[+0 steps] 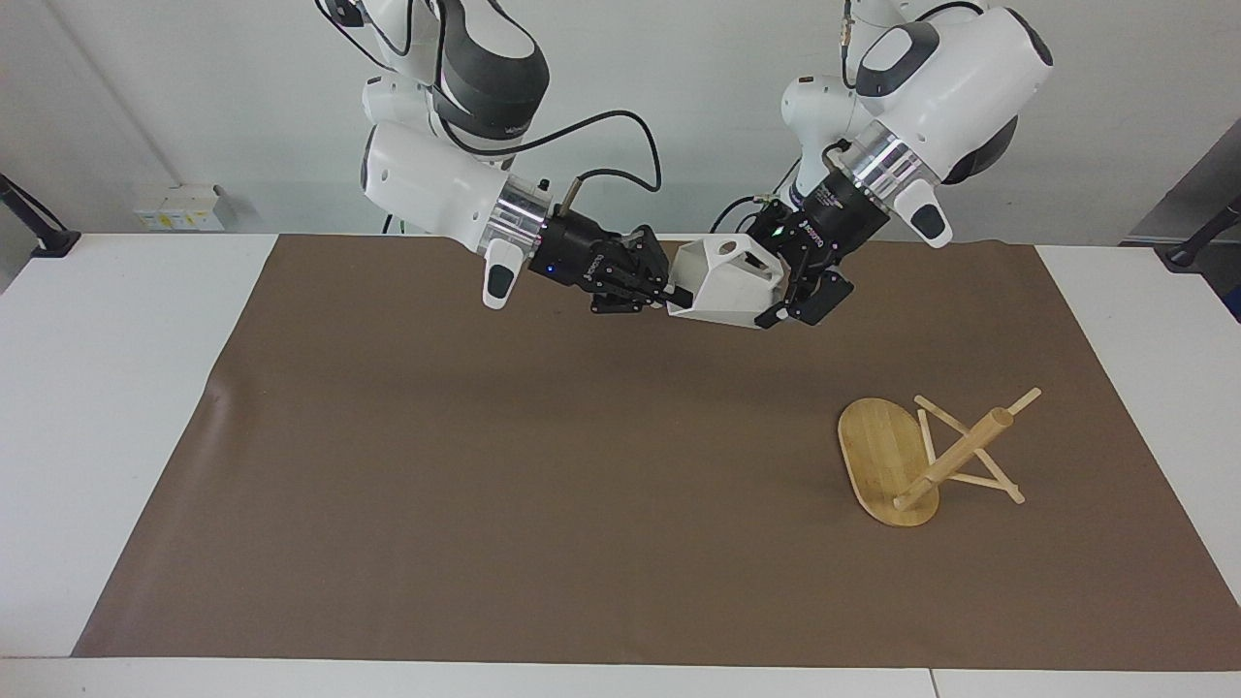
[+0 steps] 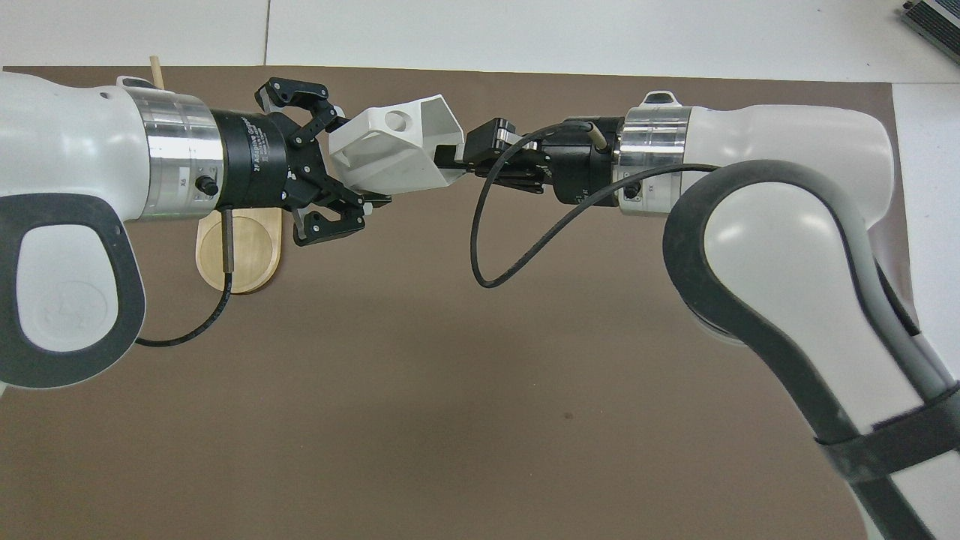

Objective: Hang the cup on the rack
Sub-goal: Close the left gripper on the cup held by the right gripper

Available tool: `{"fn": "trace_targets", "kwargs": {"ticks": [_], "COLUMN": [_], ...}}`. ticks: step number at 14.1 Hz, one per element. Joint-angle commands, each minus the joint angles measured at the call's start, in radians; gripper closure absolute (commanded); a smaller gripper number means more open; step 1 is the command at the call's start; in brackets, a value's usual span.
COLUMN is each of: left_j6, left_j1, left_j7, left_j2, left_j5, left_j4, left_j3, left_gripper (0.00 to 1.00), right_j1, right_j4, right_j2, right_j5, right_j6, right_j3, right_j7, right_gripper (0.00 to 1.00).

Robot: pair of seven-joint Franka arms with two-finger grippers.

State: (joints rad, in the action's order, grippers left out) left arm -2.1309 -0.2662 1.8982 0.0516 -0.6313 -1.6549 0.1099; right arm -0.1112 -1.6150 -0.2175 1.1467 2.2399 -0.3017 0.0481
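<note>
The white faceted cup [image 1: 729, 287] [image 2: 390, 154] hangs in the air over the mat, held from both sides. My left gripper [image 1: 781, 293] [image 2: 339, 182] is shut on the cup's bottom end. My right gripper [image 1: 673, 292] [image 2: 452, 160] is shut on the wall at the cup's mouth. The bamboo rack [image 1: 880, 452] [image 2: 253, 253] rests on the mat toward the left arm's end of the table. In the overhead view my left arm covers most of the rack.
A brown mat [image 1: 485, 465] covers most of the white table [image 1: 107, 388]. A black cable [image 2: 487, 247] loops down from my right wrist over the mat.
</note>
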Motion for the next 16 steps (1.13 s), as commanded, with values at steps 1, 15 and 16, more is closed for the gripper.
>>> {"fn": "trace_targets", "kwargs": {"ticks": [1, 15, 16], "left_j6": [0.046, 0.094, 0.11], "left_j1": [-0.004, 0.019, 0.036], "left_j7": [-0.037, -0.067, -0.067], "left_j2": [-0.019, -0.03, -0.032], "left_j5": [-0.011, -0.022, -0.024], "left_j4": [0.003, -0.005, -0.006], "left_j3": [0.005, -0.006, -0.006], "left_gripper": [1.0, 1.0, 1.0], "right_j1": [0.004, 0.002, 0.002], "right_j4": [-0.011, -0.011, -0.011], "right_j2": [0.003, 0.003, 0.003], "right_j5": [0.013, 0.011, 0.011], "right_j6": [0.027, 0.027, 0.027], "right_j3": [-0.005, -0.005, -0.005], "right_j7": [-0.004, -0.02, -0.02], "right_gripper": [1.0, 0.0, 0.0]}}
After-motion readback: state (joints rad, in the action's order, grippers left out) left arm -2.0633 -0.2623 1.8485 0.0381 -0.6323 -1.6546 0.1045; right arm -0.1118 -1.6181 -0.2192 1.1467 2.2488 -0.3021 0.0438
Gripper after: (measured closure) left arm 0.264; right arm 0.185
